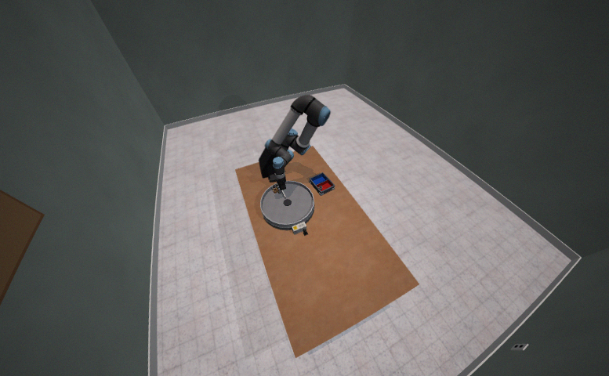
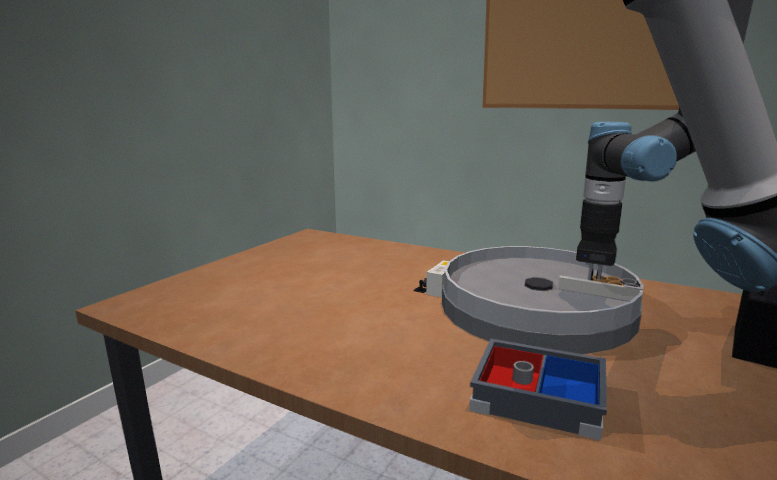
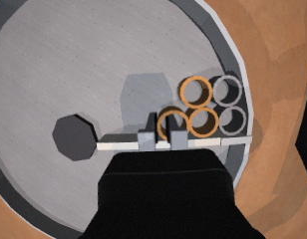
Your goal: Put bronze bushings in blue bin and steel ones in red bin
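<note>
My gripper [image 1: 282,189] [image 2: 595,277] [image 3: 160,121] points down at the turntable [image 1: 295,215] [image 2: 493,274] [image 3: 69,60]. It is shut on the left wall of a bronze bushing [image 3: 186,118], one finger inside the ring and one outside. The contact is partly hidden. Two other bronze bushings [image 3: 195,107] [image 3: 203,135] stand close to its right. Two steel bushings [image 3: 227,105] [image 3: 232,132] stand by the rim. A grey steel bushing [image 2: 522,372] stands upright in the red bin [image 2: 494,377] [image 1: 328,185]. The blue bin [image 2: 570,386] [image 1: 317,178] is empty.
A pale fence [image 2: 570,285] [image 3: 114,146] crosses from near the dark hub [image 1: 287,202] [image 2: 538,283] [image 3: 75,137] to the raised rim, beside the bushings and fingers. A white box [image 1: 299,227] [image 2: 437,279] sits against the turntable's outer side.
</note>
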